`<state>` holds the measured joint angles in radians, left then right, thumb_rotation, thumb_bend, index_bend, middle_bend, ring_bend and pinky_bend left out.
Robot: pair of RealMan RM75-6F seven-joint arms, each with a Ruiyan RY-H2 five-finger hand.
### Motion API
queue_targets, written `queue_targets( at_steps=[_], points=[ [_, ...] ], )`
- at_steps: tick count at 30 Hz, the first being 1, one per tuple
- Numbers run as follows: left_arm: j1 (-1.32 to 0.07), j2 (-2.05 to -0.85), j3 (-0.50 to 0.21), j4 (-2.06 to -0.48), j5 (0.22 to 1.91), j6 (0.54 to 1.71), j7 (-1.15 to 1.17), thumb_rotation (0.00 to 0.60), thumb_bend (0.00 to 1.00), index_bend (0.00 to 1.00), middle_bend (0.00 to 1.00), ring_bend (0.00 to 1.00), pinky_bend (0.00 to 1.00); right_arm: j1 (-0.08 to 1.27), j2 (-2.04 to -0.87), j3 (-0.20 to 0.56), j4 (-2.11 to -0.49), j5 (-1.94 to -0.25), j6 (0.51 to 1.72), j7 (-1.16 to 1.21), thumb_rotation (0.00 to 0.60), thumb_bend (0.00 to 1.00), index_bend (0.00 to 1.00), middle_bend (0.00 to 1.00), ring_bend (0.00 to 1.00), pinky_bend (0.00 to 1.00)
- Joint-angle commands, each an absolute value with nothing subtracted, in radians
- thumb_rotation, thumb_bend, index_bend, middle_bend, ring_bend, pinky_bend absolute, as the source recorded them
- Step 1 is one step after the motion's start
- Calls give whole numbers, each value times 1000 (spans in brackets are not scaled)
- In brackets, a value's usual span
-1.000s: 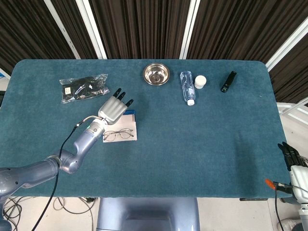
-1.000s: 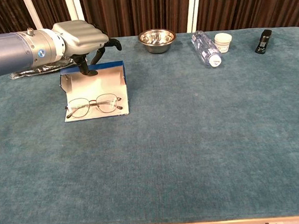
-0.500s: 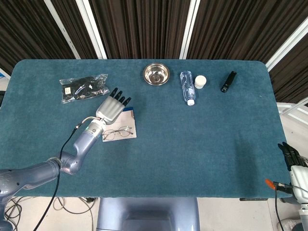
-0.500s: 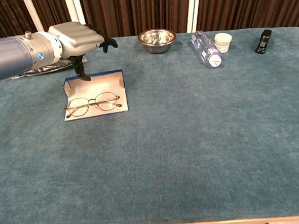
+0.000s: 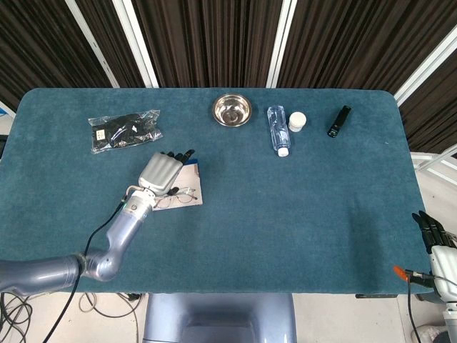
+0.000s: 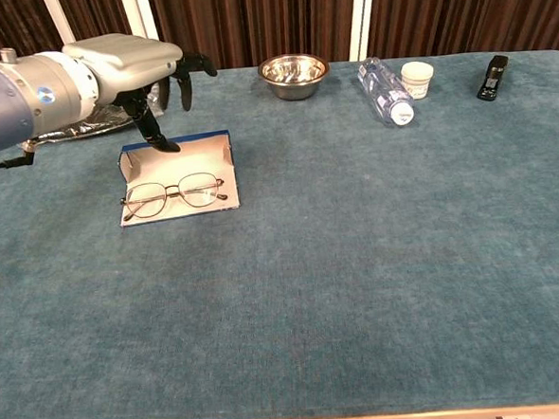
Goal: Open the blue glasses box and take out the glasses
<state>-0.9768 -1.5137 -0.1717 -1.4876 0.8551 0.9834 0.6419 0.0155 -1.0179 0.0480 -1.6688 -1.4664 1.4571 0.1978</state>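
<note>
Our left hand [image 6: 128, 67] hovers spread and empty over the opened box [image 6: 177, 161]; the glasses [image 6: 175, 193] lie inside. Reaching carelessly, we might bend the thin frame or push the box along the table [image 6: 359, 262].

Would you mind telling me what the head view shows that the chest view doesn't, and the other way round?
Only the head view shows the right hand, idle past the table's near right corner, and the whole plastic bag.

Only the chest view shows the left hand's thumb reaching down to the open blue glasses box.

Both show the left hand, the steel bowl, the lying water bottle, the white cup and the black stapler.
</note>
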Motion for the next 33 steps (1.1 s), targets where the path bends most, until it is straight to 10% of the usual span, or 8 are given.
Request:
queue_targets(
  at_steps=[1,18,26,33],
  points=[
    [-939,-1482,-178,-1613,783,1074,707,600,155,182,517,646,824,15,-1018,48,-1669,-1467,1458,198,600,204,0,0,0,199],
    [-941,-1454,-145,-1739,602,1128,859,600,202,196,552,803,965,15,-1013,45,-1670,-1473,1458,211,600,204,0,0,0,199],
    [-950,-1489,-133,-1680,589,1141,885,600,235,270,958,984,1000,15,-1012,45,-1671,-1474,1457,212,600,204,0,0,0,199],
    [-981,-1538,-156,-1617,460,1139,947,600,236,351,1000,1000,1000,15,-1011,44,-1671,-1475,1456,214,600,204,0,0,0,199]
  ],
)
